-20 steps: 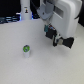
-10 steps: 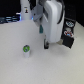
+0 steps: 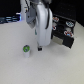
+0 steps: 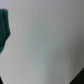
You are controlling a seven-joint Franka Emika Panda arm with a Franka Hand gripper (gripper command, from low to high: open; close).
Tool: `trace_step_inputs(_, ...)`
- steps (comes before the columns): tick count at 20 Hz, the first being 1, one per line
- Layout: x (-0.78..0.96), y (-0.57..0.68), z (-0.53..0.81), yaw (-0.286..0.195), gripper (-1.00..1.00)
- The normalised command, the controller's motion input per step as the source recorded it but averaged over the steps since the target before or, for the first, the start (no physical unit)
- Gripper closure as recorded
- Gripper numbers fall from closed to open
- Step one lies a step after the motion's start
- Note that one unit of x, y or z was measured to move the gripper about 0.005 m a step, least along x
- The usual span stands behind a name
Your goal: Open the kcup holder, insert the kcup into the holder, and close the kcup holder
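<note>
Exterior view: the kcup [image 3: 26,49] sits on the white table [image 3: 45,70] at left of centre, and the gripper [image 3: 39,49] hangs just to its right, apart from it; whether its fingers are spread I cannot tell. The kcup holder [image 3: 64,31] stands upper right, its tray apparently pulled out. Best to centre over the pod before descending, then pinch its sides squarely.

table [image 3: 20,70]: white | kcup [image 3: 26,49] | kcup holder [image 3: 64,31], tray out
</note>
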Motion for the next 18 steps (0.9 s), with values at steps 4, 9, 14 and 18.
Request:
trace_step_inputs(4,-0.20,-0.43,-0.26,-0.301,-1.00)
trace_step_inputs(9,-0.27,-0.44,-0.34,-0.301,-1.00)
trace_step_inputs(14,-0.17,-0.47,-0.41,-0.291,-1.00)
trace_step_inputs(18,-0.01,-0.29,-0.38,-0.255,-1.00)
